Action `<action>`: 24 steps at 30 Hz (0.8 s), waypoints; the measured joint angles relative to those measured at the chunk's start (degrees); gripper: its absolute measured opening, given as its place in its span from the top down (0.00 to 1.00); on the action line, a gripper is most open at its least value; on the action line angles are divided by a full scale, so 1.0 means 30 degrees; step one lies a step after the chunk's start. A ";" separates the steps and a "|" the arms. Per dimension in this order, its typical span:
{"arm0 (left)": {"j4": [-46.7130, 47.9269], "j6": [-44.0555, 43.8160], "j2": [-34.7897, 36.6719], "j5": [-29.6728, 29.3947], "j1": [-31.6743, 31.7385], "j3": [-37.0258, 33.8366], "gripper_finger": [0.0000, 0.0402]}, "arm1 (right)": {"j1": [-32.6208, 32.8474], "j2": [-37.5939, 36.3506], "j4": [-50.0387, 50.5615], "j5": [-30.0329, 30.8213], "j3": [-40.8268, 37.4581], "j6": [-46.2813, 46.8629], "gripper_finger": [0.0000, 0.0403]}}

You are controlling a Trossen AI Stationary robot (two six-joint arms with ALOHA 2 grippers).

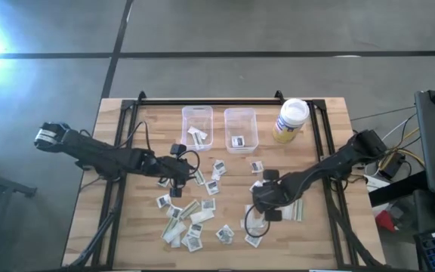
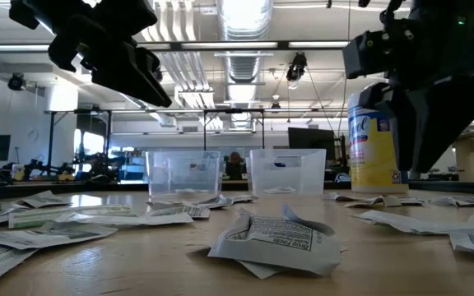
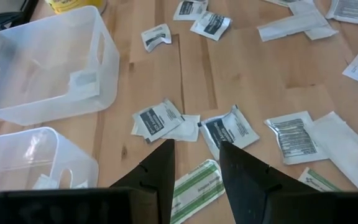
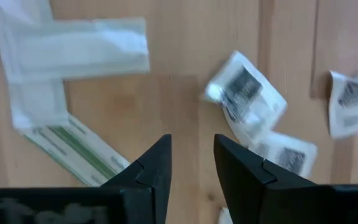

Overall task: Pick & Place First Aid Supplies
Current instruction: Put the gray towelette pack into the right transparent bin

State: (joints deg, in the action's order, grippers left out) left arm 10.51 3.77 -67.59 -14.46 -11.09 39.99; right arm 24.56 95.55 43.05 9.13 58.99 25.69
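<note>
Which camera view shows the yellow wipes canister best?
The low view: the wipes canister stands upright in side profile, label partly readable, though the right arm partly covers it. The high view shows mainly its white lid from above. The left wrist view catches only an edge; the right wrist view, nothing.

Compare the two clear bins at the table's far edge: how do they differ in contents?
The left bin holds long pale strip packets; the right bin holds one square white packet with dark print. Both are clear, rectangular, upright and side by side, mostly unfilled.
</note>
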 joint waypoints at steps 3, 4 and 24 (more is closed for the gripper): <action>-0.0059 0.0000 0.0000 0.0000 0.0000 0.0000 0.70 | 0.0015 0.0603 -0.0199 -0.0006 0.0724 -0.0001 0.72; -0.0074 0.0005 0.0000 0.0000 0.0000 0.0000 0.70 | 0.0015 0.0833 -0.0302 0.0020 0.1011 -0.0020 0.72; -0.0147 0.0634 0.0000 0.0000 0.0000 -0.0003 0.70 | 0.0153 0.3750 0.0098 0.3512 0.2759 -0.1056 0.75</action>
State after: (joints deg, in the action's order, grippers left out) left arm 10.07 5.67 -67.59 -14.46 -11.09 39.98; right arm 25.02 106.79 43.34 19.66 67.26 22.52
